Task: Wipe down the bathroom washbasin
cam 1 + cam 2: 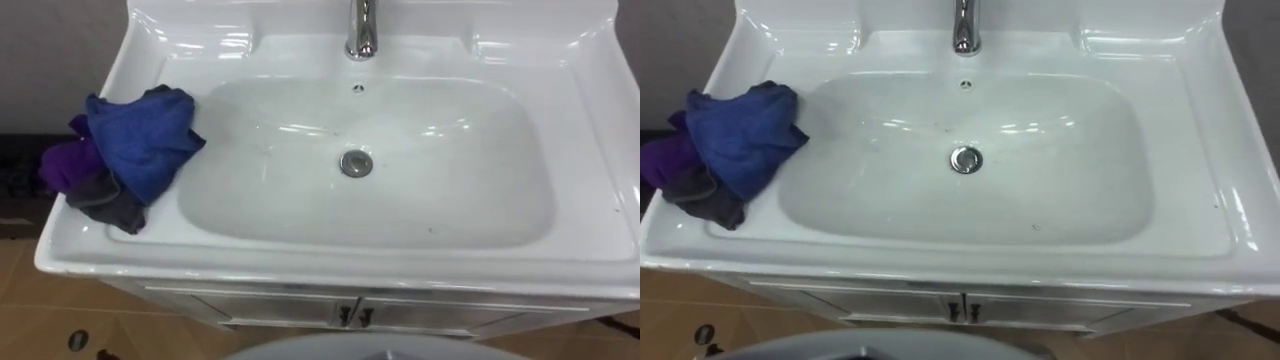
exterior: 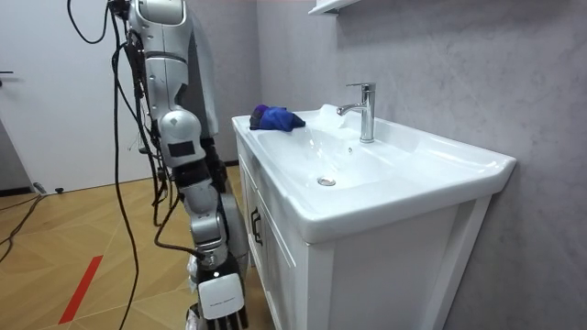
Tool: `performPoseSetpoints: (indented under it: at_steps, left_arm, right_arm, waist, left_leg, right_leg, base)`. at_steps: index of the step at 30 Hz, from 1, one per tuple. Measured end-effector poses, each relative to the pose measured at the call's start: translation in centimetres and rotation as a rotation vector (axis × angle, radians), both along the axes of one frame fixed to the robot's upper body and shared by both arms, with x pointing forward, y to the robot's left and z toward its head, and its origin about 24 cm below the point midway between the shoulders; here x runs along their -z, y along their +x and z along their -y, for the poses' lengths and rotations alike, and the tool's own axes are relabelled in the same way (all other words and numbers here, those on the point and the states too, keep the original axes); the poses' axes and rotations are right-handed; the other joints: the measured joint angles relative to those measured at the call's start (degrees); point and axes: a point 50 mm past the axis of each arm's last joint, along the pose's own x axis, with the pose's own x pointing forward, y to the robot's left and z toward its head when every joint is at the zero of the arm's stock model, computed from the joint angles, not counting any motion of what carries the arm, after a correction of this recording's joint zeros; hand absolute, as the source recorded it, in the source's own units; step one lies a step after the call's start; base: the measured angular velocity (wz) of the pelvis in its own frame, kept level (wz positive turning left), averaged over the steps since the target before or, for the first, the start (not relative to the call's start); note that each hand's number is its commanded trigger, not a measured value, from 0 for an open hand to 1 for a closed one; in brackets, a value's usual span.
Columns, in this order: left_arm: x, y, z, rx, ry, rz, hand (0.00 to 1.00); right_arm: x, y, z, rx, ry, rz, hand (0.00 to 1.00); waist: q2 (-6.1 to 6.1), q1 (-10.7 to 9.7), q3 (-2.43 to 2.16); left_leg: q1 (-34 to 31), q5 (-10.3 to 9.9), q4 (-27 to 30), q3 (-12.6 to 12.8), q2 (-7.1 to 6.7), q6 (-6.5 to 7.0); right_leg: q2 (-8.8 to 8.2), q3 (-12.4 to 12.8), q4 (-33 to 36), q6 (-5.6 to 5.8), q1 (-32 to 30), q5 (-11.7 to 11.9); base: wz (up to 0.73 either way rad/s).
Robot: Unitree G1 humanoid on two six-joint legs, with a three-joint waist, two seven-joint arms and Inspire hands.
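The white basin (image 1: 600,232) lies straight below me, its bowl bare around the chrome drain (image 1: 356,163). A heap of cloths (image 1: 125,150) sits on the basin's left rim: a blue one on top, purple and dark grey ones under it, one corner hanging over the bowl's edge. In the room view I stand upright close to the front of the basin (image 2: 413,183). My right arm hangs straight down at my side there, and my right hand (image 2: 220,302) is low by the cabinet, far from the cloths (image 2: 275,117).
A chrome tap (image 1: 362,30) rises at the middle of the back rim. Below the basin is a white cabinet with two small door handles (image 1: 352,316). A grey wall stands behind, with a shelf (image 2: 332,5) above. The wood floor has a red stripe (image 2: 83,286).
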Motion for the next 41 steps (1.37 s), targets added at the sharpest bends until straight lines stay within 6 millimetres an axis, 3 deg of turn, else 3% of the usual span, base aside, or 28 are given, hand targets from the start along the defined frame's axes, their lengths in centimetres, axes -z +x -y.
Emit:
performPoseSetpoints:
  at_steps: [7, 15, 27, 41]
  left_arm:
    - [0.6, 0.8, 0.7, 0.054, -0.094, -0.045, 0.0]
    - [0.8, 0.3, 0.9, 0.047, -0.157, -0.096, 0.0]
    - [1.0, -0.5, 1.1, 0.076, -0.213, -0.187, 0.0]
    - [1.1, 0.0, 1.4, 0.129, -0.21, -0.201, 0.0]
  right_arm:
    - [0.0, -0.1, 0.1, -0.026, -0.004, -0.015, 0.0]
    - [0.0, -0.9, 0.0, -0.014, 0.007, -0.074, 0.0]
    - [0.0, -0.2, 0.0, -0.05, -0.001, -0.087, 0.0]
    - [0.0, -0.1, -0.1, -0.059, 0.022, -0.096, 0.0]
  waist:
    - [0.61, -0.25, 0.02]
    - [0.76, -0.5, 0.02]
    - [0.74, -1.2, 0.04]
    - [1.37, -1.22, 0.23]
  left_leg:
    - [-0.15, -0.52, -0.17, 1.34, 0.03, 0.71]
    - [-0.56, -0.57, -0.09, 1.38, 0.04, 0.79]
    - [-0.01, -0.57, -0.16, 1.37, 0.06, 0.79]
    - [0.0, -0.6, -0.35, 1.47, 0.13, 0.76]
  right_leg:
    - [-0.02, 1.5, 1.0, 0.26, -1.12, 0.48]
    - [-0.04, 1.55, 1.11, 0.26, -1.38, 0.78]
    - [0.01, 1.55, 0.93, 0.27, -1.18, 0.78]
    - [0.07, 1.73, 0.95, 0.26, -1.34, 0.78]
  base:
    - [-0.11]
    - [-0.01]
    - [0.0]
    - [0.0]
